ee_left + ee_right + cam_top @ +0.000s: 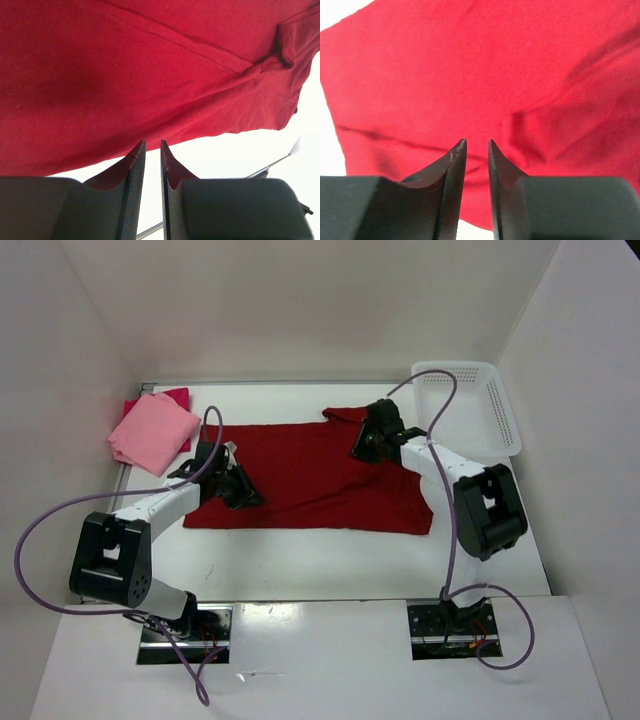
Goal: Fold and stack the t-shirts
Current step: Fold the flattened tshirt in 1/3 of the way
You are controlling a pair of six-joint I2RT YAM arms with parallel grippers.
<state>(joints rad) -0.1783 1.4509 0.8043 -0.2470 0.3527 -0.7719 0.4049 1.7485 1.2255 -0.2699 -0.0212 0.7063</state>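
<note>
The dark red t-shirt (320, 475) lies spread flat across the middle of the table, one sleeve poking out at its far edge. At the far left, a folded light pink t-shirt (152, 432) rests on top of a bright magenta one (178, 398). My left gripper (240, 492) hovers over the red shirt's near left part; the left wrist view shows its jaws (152, 144) a narrow gap apart, with the shirt's edge and white table between them. My right gripper (365, 445) is above the shirt's far right area by the sleeve, its jaws (477, 142) slightly apart over red cloth (495, 75), gripping nothing.
A white perforated basket (455, 367) stands at the far right corner, just beyond the right arm. White walls close the table in on the left, back and right. Purple cables loop from both arms.
</note>
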